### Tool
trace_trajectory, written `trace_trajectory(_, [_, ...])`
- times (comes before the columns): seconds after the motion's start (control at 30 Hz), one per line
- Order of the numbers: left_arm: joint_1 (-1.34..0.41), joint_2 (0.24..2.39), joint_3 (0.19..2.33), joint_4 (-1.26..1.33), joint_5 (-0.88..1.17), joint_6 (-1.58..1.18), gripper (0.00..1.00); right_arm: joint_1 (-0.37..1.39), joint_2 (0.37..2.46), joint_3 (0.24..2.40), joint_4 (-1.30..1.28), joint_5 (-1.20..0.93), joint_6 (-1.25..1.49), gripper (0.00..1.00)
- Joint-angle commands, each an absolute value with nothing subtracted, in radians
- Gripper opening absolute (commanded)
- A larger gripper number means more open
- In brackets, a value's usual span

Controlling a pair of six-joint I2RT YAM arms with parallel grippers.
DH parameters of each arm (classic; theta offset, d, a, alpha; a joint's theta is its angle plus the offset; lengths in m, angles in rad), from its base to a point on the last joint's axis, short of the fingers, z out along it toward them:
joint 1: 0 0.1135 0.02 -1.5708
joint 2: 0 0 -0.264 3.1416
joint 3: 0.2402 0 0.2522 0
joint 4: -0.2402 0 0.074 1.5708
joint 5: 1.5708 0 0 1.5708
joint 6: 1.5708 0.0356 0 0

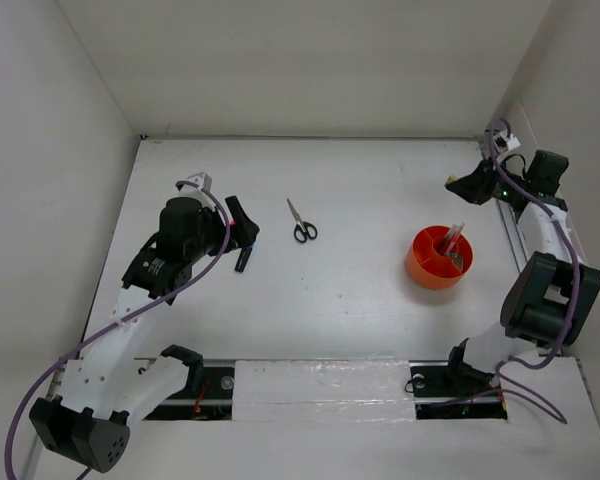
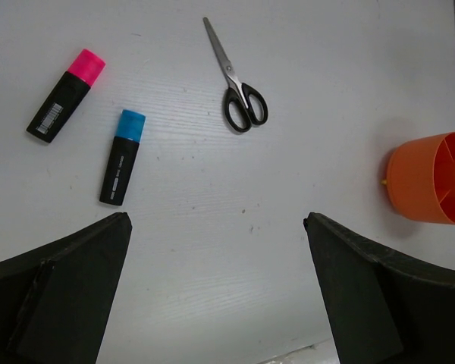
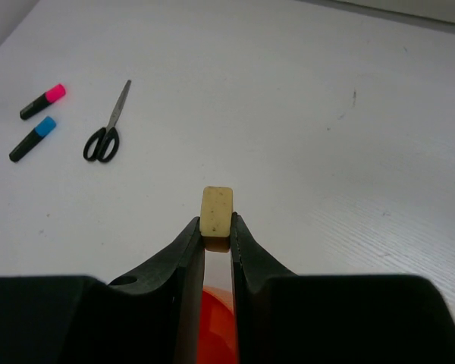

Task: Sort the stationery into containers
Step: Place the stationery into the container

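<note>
The right gripper (image 3: 217,233) was clenched on the eraser (image 3: 216,211). The small tan block stood upright between the two fingers (image 3: 178,258). Their very tips gripped its lower end, one pad on each side, and most of it stuck out bare past the tips. In the right wrist view, orange of the cup (image 3: 212,326) showed through the narrow gap between the fingers, on the camera's side of the eraser. From above, this gripper was at the far right of the table (image 1: 360,320), beyond the cup and apart from it. It was high above the table. The cup sat on the right half of the table with a few thin items (image 1: 452,244) standing in it.

The left gripper (image 2: 216,221) was released, its fingers spread wide with only bare table between them. Ahead of them lay the scissors (image 2: 237,91), closed, handles toward the gripper and blades pointing away. Left of the scissors lay the blue marker (image 2: 123,157) and, farther left, the pink marker (image 2: 66,95), side by side but apart, caps pointing away. None of these touched the fingers. The cup was well off to their right.
</note>
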State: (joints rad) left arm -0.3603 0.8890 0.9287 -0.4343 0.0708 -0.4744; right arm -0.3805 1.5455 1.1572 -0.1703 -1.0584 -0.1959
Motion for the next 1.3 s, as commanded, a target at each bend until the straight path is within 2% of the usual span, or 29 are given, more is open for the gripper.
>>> trace_trajectory(0.0, [-0.364,0.890,0.927,-0.403,0.071,-0.459,0.99,-0.403,1.603,1.291,-0.408,-1.233,-0.420,0.00])
trace_trajectory(0.07, [-0.364,0.879,0.927,-0.403,0.071,-0.459,0.99,-0.403,1.612,1.331,-0.460,-1.200,-0.474,0.00])
trace_trajectory(0.3, [-0.364,0.879,0.927,-0.403,0.061,-0.459,0.99,-0.403,1.546,1.233,-0.394,-1.091,-0.434,0.00])
trace_trajectory(0.43, [-0.364,0.868,0.927,-0.403,0.051,-0.459,0.99,-0.403,1.433,1.181,-0.255,-1.100,-0.246,0.00])
trace_trajectory(0.53, [-0.364,0.868,0.927,-0.403,0.051,-0.459,0.99,-0.391,1.292,1.068,-0.086,-0.876,-0.102,0.00])
trace_trajectory(0.57, [-0.364,0.868,0.927,-0.403,0.051,-0.459,0.99,-0.379,1.176,1.031,-0.007,-0.783,0.013,0.00])
trace_trajectory(0.6, [-0.364,0.868,0.927,-0.403,0.051,-0.459,0.99,-0.350,1.117,0.997,0.017,-0.526,0.084,0.00])
trace_trajectory(0.67, [-0.364,0.877,0.927,-0.403,0.051,-0.459,0.99,-0.330,0.964,0.913,0.051,-0.296,0.311,0.00])
trace_trajectory(0.7, [-0.364,0.877,0.927,-0.403,0.051,-0.459,0.99,-0.330,0.921,0.913,-0.004,-0.175,0.354,0.00])
trace_trajectory(0.8, [-0.364,0.899,0.927,-0.403,0.041,-0.459,0.99,-0.247,0.807,0.945,-0.168,0.004,0.429,0.00])
trace_trajectory(0.83, [-0.364,0.899,0.927,-0.403,0.032,-0.459,0.99,-0.182,0.792,0.956,-0.263,0.140,0.457,0.00])
trace_trajectory(0.97, [-0.364,0.928,0.927,-0.413,0.023,-0.459,0.99,-0.024,0.804,1.063,-0.486,0.456,0.543,0.00])
trace_trajectory(1.27, [-0.364,0.928,0.927,-0.431,-0.046,-0.469,0.99,0.118,1.006,1.184,-0.653,0.578,0.754,0.00])
